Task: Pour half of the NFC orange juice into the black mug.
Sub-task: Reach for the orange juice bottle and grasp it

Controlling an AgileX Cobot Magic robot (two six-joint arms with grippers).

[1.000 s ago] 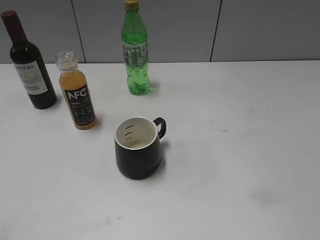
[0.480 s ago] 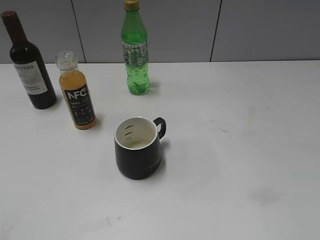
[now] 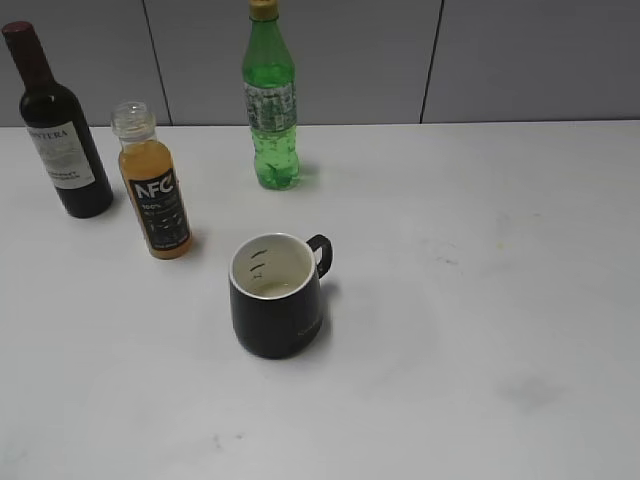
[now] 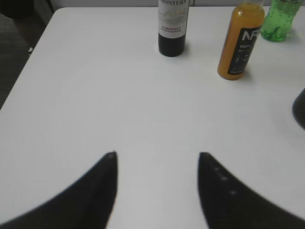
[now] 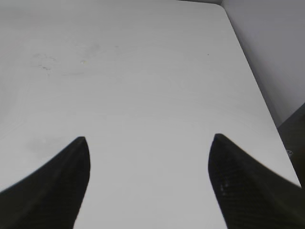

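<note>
Orange NFC orange juice (image 3: 154, 195) upright on white bench (image 3: 480, 300), left-back of black mug (image 3: 277, 296) | left claw (image 4: 157, 155) spread apart, holding nothing | right claw (image 5: 148, 139) spread apart, holding nothing

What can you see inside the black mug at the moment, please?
The black mug shows a white interior with a few dark marks on the wall and a faint yellowish residue at the bottom. The near inner wall is hidden by the rim.

Wine bottle (image 3: 58, 130) just left of juice bottle (image 3: 154, 186); right side open.
</note>
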